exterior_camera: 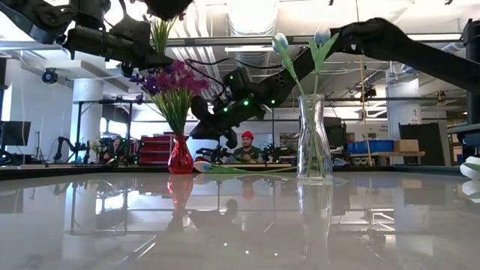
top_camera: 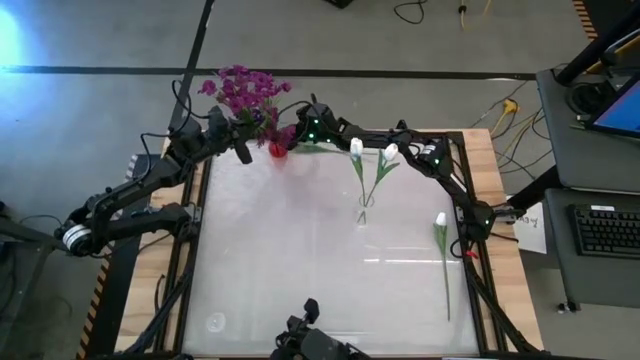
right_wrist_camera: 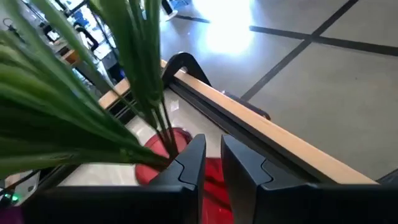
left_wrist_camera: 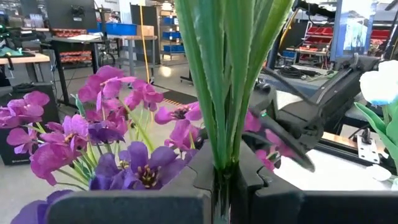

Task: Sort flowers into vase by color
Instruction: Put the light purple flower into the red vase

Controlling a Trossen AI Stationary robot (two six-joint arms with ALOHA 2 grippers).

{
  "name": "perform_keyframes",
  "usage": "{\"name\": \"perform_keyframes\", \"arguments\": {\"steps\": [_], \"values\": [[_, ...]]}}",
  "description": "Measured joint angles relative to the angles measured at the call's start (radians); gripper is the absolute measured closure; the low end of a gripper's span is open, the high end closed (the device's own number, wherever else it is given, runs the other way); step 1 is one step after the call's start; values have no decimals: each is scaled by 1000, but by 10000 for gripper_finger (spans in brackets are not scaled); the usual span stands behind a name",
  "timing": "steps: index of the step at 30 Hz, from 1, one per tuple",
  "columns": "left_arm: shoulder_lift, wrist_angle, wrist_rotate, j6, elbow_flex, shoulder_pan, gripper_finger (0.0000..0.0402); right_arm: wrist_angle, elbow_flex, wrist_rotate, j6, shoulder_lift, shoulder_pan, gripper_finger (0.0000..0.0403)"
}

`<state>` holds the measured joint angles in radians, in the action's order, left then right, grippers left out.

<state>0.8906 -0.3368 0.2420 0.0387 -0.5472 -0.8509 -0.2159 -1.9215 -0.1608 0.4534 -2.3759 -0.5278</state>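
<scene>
The left claw (left_wrist_camera: 217,186), clamped on a purple flower stem (left_wrist_camera: 221,93), should lower it straight into the red vase (exterior_camera: 180,156); the right claw (right_wrist_camera: 211,168), slightly apart, steadies nearby.

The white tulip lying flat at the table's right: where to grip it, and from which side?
Probably mid-stalk on the white tulip, coming straight down and closing across the stalk: it lies flat, thin and straight, bud toward the far edge.

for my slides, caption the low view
Purple flowers in a red vase, white tulips in a glass vase.
</scene>
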Motion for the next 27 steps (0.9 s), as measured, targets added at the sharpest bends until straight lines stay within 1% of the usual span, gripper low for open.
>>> {"name": "perform_keyframes", "arguments": {"steps": [4,7,17,21,27], "values": [[0,0,3,6,0,0,401,59,-62,-30,-5,-30,5,360],[-1,0,3,21,0,0,401,70,-79,-49,-9,-31,11,360],[-5,1,11,33,0,0,401,89,-83,-60,-35,-31,34,360],[-6,1,11,34,0,0,401,89,-84,-103,-45,-31,39,360],[-6,1,11,6,0,0,401,87,-86,-109,-46,-31,55,360]]}}
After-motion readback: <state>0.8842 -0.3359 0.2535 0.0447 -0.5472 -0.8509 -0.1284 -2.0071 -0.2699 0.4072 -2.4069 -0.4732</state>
